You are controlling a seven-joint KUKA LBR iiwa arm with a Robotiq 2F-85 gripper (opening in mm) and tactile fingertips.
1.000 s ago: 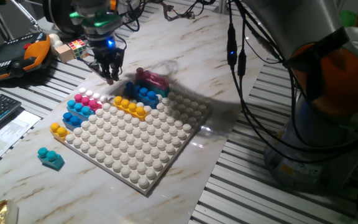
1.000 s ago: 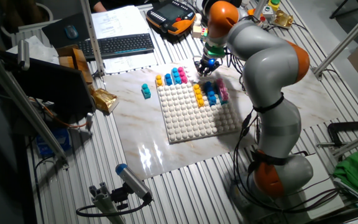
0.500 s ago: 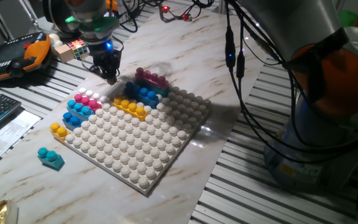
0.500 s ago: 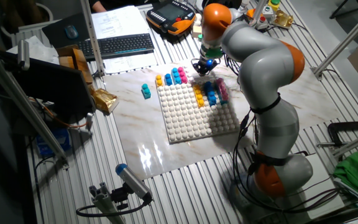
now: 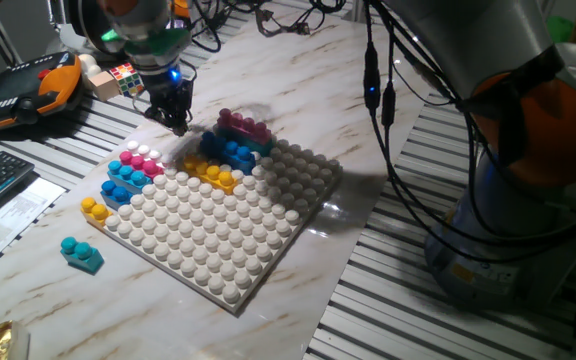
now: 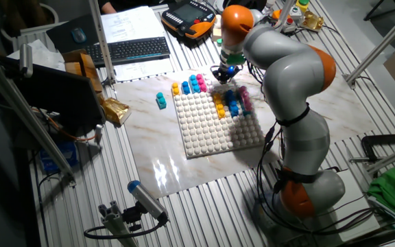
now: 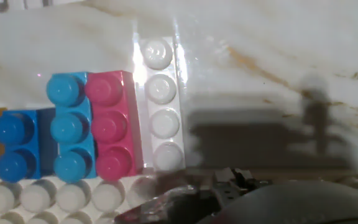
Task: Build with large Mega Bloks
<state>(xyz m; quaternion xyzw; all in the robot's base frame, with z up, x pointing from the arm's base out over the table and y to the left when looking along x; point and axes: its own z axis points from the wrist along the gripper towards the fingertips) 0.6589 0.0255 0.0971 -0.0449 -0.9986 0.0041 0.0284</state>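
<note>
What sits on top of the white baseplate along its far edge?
On the white baseplate: a yellow-orange brick, a blue brick and a pink brick. The studs beneath them are covered.

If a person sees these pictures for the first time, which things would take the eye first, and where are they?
First comes the big white studded baseplate in the middle of the marble table, with bright Mega Bloks lined along its far edge. Next is the gripper, hanging just beyond that edge above the table, between the pink brick and the puzzle cube. One teal brick lies alone on the table beside the plate.
</note>
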